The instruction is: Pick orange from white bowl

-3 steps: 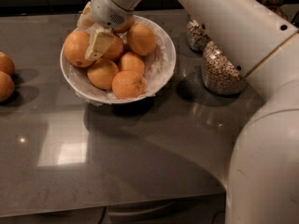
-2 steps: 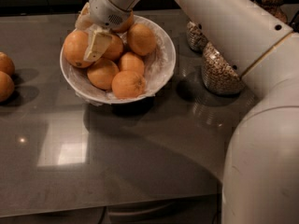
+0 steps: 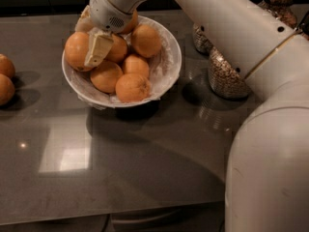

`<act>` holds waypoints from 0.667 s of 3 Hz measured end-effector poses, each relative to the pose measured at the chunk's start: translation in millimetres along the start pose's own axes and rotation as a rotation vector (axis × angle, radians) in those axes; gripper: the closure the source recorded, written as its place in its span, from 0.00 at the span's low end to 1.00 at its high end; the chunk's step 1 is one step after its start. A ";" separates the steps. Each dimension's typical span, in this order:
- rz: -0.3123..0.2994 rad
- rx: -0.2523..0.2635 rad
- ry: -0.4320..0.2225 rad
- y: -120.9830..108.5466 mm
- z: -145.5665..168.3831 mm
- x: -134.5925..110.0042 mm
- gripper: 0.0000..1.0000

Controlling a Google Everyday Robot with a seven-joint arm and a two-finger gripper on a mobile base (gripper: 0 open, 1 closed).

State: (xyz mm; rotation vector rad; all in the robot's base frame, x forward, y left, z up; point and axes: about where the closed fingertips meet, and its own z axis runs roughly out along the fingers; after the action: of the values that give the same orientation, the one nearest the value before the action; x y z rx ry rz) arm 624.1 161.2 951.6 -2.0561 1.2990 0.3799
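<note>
Arm pose: the white arm [image 3: 231,28] enters from the right foreground, rises along the right edge of the view, then bends and reaches leftward across the top. Its wrist is angled down over the far left part of the white bowl [image 3: 171,64].

Gripper [image 3: 89,45]: it is lowered into the pile at the left side of the bowl, directly at the orange [image 3: 75,50]. Whether it is clenched on the fruit or released cannot be told.

Task item: the orange lies in the bowl against the left rim, the largest fruit of the pile, partly covered by the gripper on its right side. It rests among the other oranges [image 3: 133,87].

Bowl: it stands on the dark counter [image 3: 145,163], upright, with a crinkled white liner showing along the right inner wall.

Other items: two glass jars [image 3: 224,76] of grain stand just right of the bowl, partly behind the arm. Two loose oranges [image 3: 5,88] lie at the left edge of the counter, well apart from the bowl.
</note>
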 end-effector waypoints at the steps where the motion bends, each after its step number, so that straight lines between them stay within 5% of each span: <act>1: 0.006 -0.017 -0.014 1.9 3.6 -3.7 0.22; 2: 0.006 -0.022 -0.019 3.7 2.1 -8.2 0.03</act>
State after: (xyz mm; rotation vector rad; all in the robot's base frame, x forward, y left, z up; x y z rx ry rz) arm 617.3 167.2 953.3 -2.0627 1.2960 0.4170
